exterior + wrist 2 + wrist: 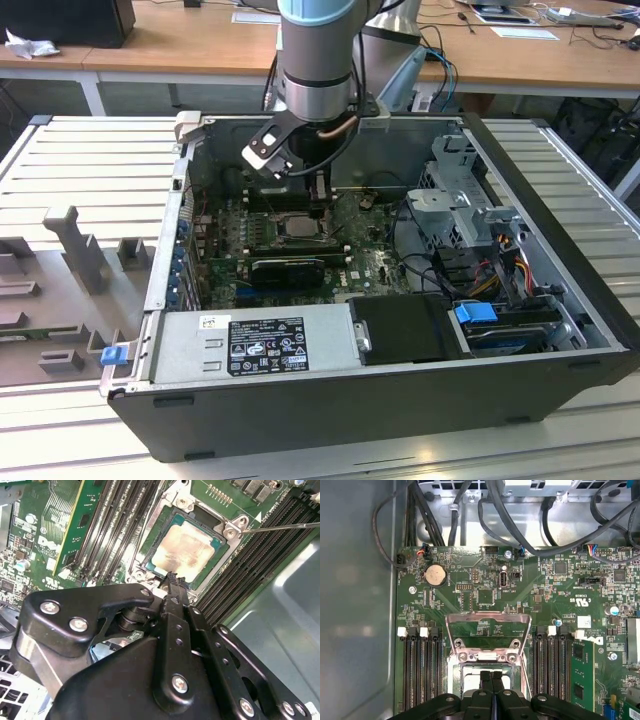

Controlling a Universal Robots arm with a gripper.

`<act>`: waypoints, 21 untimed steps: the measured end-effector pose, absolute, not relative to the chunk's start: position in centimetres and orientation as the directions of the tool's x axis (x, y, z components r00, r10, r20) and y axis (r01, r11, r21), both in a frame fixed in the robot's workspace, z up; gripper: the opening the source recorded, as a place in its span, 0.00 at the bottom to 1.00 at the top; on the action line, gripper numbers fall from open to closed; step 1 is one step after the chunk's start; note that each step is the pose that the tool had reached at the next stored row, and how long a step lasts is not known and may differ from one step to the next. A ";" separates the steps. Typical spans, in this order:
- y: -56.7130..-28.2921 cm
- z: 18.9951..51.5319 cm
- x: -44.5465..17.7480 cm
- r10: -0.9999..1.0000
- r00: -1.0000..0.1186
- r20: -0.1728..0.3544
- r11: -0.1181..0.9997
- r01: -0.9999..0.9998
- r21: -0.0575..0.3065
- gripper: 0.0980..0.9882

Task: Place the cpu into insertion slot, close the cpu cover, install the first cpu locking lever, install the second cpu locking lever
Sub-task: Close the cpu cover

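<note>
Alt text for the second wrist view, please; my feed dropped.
The cpu lies flat in the insertion slot, its pale metal face exposed. The gripper, jaws shut, hangs at one edge of the slot, with black memory slots on both sides.

The end effector (318,207) hangs inside the open computer case (400,405) — close over the cpu (299,226). A ribbed surface (90,160) carries the case.

Black all over, the gripper (172,576), with bright silver screw heads dotted along it. Right at its tip the cpu (186,547) shows a pale silvery-beige face edged in green, inside the insertion slot (200,515) with its dark frame. Just beyond, the cpu cover (487,616) gleams silver. All around lies the green motherboard (560,595), striped by black memory slots (422,670).
</note>
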State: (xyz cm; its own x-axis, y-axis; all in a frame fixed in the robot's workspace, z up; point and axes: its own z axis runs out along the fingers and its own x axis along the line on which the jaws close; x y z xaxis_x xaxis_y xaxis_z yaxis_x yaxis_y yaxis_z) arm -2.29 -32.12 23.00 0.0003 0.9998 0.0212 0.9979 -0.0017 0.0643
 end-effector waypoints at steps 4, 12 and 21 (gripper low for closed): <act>-32.1 23.1 -2.2 1.000 0.000 0.021 -0.002 0.998 0.064 0.01; -32.1 24.8 -1.7 1.000 0.001 0.021 -0.002 0.998 0.058 0.01; -32.1 25.2 -1.1 1.000 0.000 0.021 -0.002 0.998 0.056 0.01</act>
